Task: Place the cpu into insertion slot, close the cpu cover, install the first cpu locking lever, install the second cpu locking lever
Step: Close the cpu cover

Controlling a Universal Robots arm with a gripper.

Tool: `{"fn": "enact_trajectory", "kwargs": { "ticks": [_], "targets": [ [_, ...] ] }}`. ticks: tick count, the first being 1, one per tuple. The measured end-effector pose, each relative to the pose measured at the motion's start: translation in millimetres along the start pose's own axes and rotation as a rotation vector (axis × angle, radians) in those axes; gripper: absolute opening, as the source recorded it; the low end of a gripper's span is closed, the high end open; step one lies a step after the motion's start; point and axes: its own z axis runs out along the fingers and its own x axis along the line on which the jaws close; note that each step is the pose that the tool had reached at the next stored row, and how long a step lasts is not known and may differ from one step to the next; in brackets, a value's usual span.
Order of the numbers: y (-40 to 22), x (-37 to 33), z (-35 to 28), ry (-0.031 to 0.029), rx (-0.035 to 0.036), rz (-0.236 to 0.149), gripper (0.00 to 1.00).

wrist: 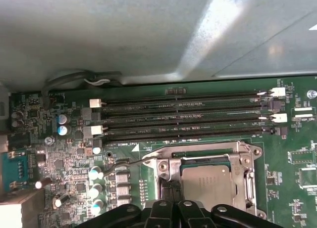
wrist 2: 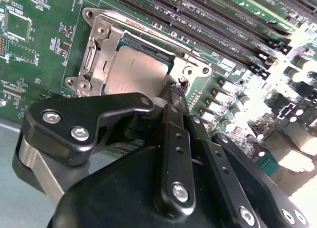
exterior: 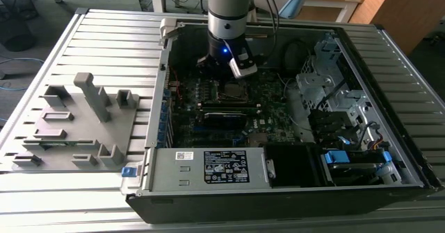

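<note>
Black pincer (wrist 2: 177, 87), tips pressed together, touches the edge of the cpu cover (wrist 2: 99, 55) over the seated cpu (wrist 2: 136, 72).

Exterior view: even light, computer case (exterior: 278, 204) interior dim. Second wrist view: glare washes motherboard (wrist 2: 49, 50) beside memory slots (wrist 2: 208, 15). First wrist view: bright streak on case wall (wrist: 213, 25).

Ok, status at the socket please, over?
Gripper at cpu cover corner. Cover flat over seated cpu. One lever wire sticks out sideways.
</note>
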Motion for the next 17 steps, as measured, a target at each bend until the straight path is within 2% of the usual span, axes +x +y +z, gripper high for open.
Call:
{"fn": "enact_trajectory", "kwargs": {
  "ticks": [8,13,17],
  "targets": [
    [0.0,-0.2,-9.7,0.0001,0.0000,0.000,0.10],
    [0.0,-0.4,-9.9,0.0001,0.0000,0.000,0.10],
    [0.5,-6.0,-9.8,0.0001,0.0000,0.000,0.10]
  ]
}}
